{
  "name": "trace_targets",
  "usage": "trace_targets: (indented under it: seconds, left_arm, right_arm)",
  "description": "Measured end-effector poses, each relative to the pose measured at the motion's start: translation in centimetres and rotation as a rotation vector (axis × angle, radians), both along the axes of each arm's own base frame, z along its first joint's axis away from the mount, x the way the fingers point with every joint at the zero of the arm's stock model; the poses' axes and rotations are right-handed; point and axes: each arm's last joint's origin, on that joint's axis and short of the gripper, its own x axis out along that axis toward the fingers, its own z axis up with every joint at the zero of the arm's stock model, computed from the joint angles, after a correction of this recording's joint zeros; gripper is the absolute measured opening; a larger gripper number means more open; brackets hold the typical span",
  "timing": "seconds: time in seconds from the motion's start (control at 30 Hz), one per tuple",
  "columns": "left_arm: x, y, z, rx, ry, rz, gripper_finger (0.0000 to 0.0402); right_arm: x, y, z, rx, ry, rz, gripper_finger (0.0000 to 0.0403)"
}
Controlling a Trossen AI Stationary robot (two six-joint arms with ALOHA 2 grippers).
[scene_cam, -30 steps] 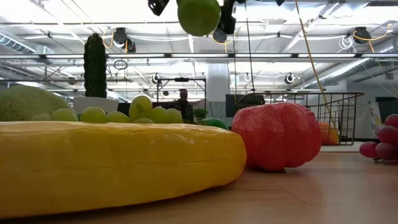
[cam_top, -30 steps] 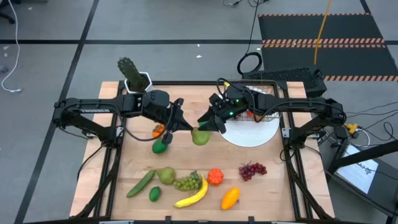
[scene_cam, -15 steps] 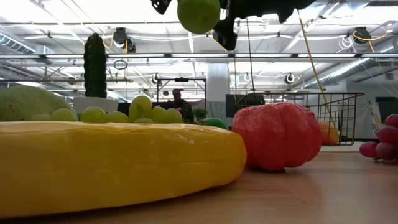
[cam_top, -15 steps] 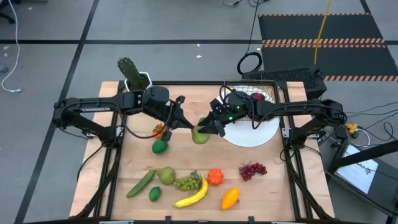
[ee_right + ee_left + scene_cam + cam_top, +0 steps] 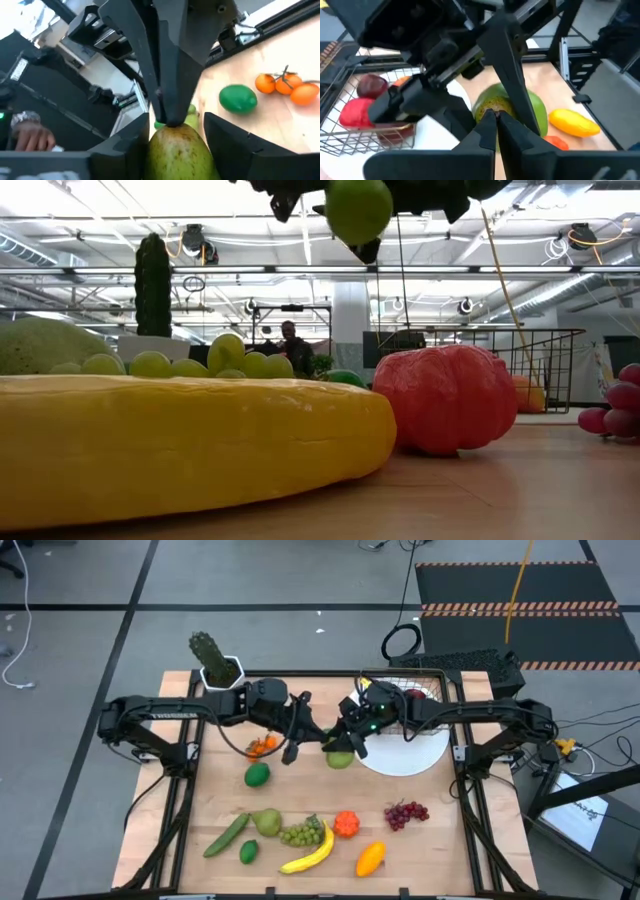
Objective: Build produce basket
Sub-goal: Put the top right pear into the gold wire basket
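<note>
Wooden desk (image 5: 440, 840) carries most of the produce along its near edge: I note a banana (image 5: 310, 855), cucumber (image 5: 227, 836), green grapes (image 5: 303, 833), purple grapes (image 5: 405, 812), a pear (image 5: 266, 822), a mango (image 5: 370, 858), an orange fruit (image 5: 346, 824) and a small lime (image 5: 248, 852). My basket (image 5: 425, 695) stands at the far right beside the white plate (image 5: 410, 755), with red fruit (image 5: 357, 110) inside it. Both arms meet at mid-desk. My right tool (image 5: 345, 743) is clamped on a green fruit (image 5: 341, 757), held clear above the desk. My left tool (image 5: 312, 737) sits just beside that fruit with fingers (image 5: 492, 132) pinched narrow, tips against it. A second lime (image 5: 257, 775) and small tangerines (image 5: 262, 746) lie below the left arm.
</note>
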Motion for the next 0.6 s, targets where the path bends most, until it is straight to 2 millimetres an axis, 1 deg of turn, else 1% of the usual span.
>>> trace_targets:
  seconds: [0.17,0.3,0.37,0.47,0.6]
  left_arm:
    - [0.1,0.2,-0.1,0.001,0.011,0.046,0.0013]
    - [0.1,0.2,-0.1,-0.019,0.015,0.067,0.0006]
    - [0.1,0.3,-0.1,-0.029,0.018,0.100,0.0011]
    - [0.1,0.2,-0.1,-0.013,0.026,0.174,0.0049]
    - [-0.5,0.3,0.8,-0.011,-0.004,0.294,0.0134]
  right_arm:
    - [-0.3,-1.1,-0.2,-0.010,0.002,0.030,0.0146]
    - [-0.5,-1.9,-0.2,-0.014,-0.002,0.023,0.0143]
    - [-0.6,-2.3,-0.2,-0.014,-0.003,0.012,0.0146]
    - [-0.7,-2.8,-0.4,-0.007,0.013,0.009,0.0146]
    - [-1.0,-3.4,-0.5,-0.017,0.008,0.029,0.0143]
